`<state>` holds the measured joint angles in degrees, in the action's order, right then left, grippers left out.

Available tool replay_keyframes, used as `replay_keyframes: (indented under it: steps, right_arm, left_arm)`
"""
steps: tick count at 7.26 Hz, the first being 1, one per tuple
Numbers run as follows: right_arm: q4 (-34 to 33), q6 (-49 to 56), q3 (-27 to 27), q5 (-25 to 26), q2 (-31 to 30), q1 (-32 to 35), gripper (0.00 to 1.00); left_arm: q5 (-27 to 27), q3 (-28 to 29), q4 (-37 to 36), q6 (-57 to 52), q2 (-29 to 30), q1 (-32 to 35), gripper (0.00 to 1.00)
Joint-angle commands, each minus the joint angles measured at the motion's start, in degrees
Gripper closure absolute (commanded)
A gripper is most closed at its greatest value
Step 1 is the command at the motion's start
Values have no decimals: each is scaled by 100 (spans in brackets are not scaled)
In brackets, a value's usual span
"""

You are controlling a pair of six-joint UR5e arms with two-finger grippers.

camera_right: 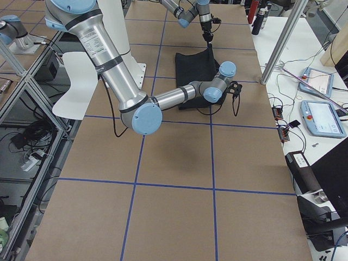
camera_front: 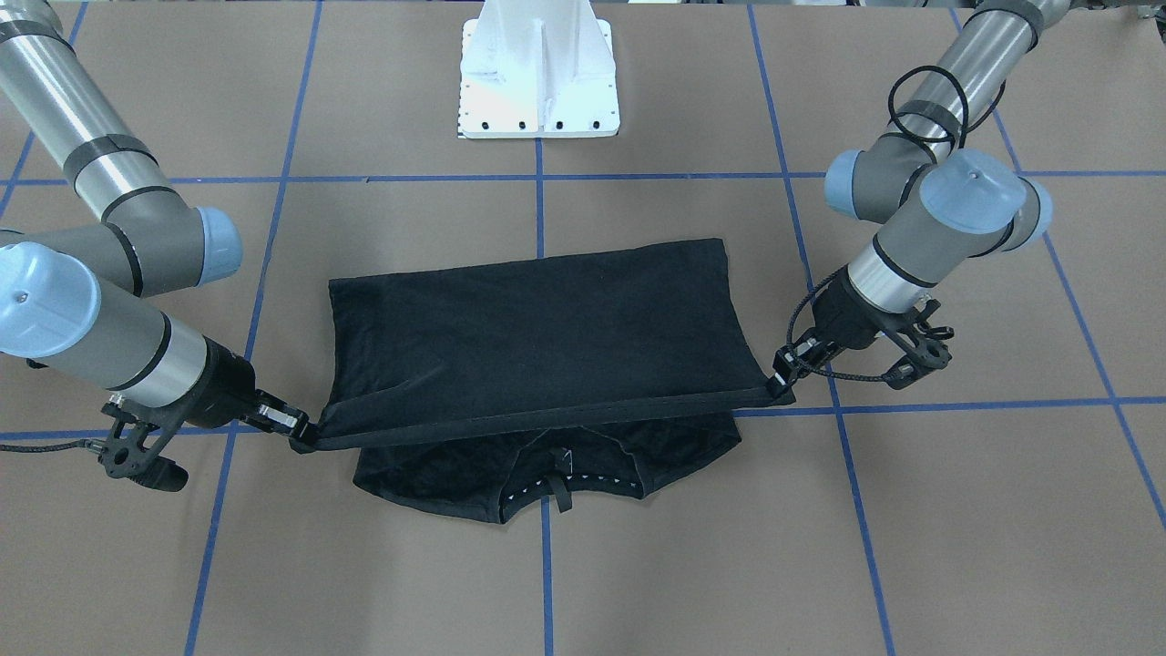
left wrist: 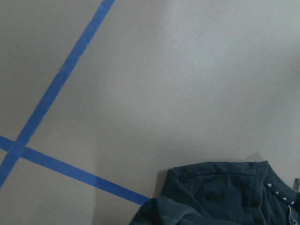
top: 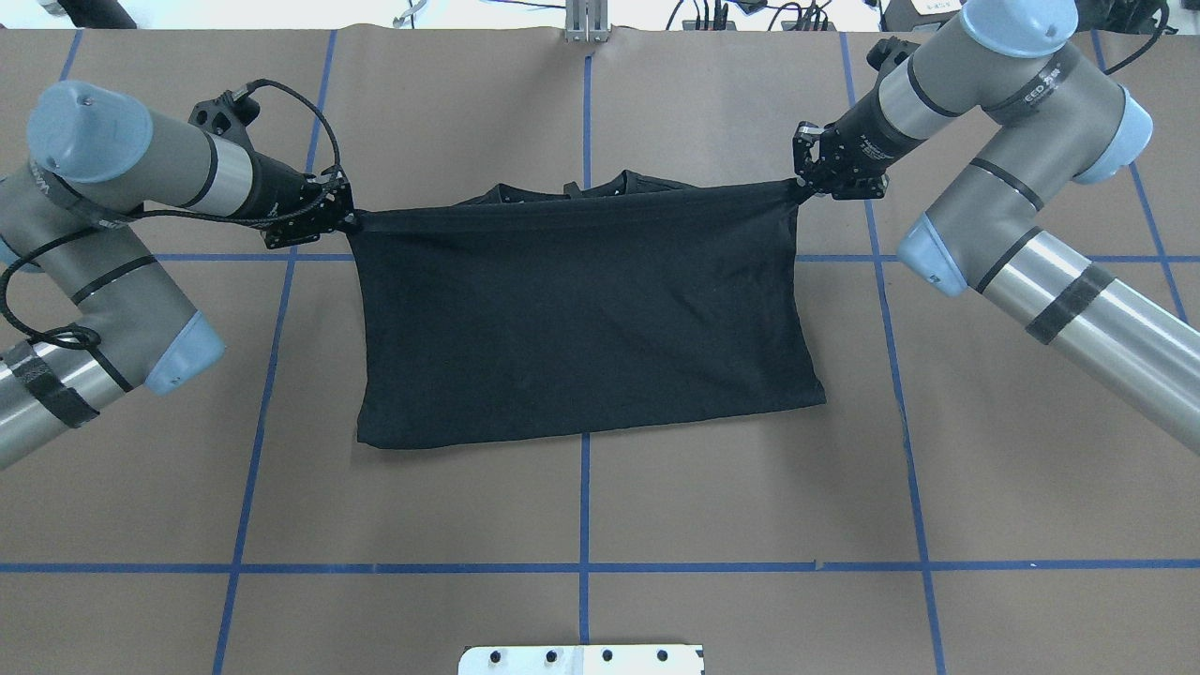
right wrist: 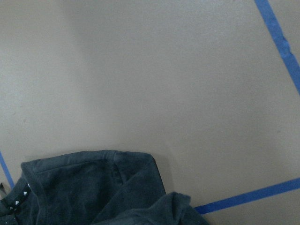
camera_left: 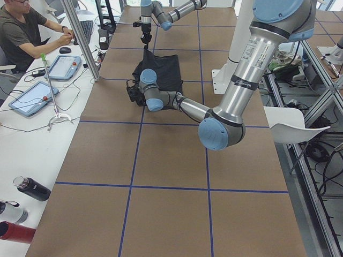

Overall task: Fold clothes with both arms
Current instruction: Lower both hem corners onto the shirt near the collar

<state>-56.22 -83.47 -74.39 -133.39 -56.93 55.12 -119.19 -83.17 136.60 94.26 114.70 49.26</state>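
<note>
My left gripper (top: 343, 218) and right gripper (top: 800, 184) are each clamped on a corner of the black T-shirt (top: 581, 319), holding one edge taut and raised between them. The shirt's long axis runs side to side across the brown table (top: 750, 525). Its collar (camera_front: 556, 483) lies on the far side, pointing away from me.

The left arm (top: 150, 164) and right arm (top: 1031, 103) were grey-silver tubes with light-blue caps (top: 89, 131), black bands (top: 1069, 305) and looped black cables (top: 281, 87).
</note>
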Motion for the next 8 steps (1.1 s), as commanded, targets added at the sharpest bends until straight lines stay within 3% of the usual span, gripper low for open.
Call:
replay_keyframes:
  steps: [1,6,7,8]
  right_arm:
    - [-3,-11,21,-3,103,-2,100]
    - [6,-2,3,-3,147,-45,100]
    - [6,6,-6,-29,156,-45,88]
    - [6,6,-6,-3,156,-45,30]
  left_arm:
    - [-8,-15,-2,40,113,-5,100]
    - [-17,3,-2,14,114,-5,100]
    - [-17,-6,-2,14,122,-5,100]
    - [-17,-6,7,-38,131,-13,47]
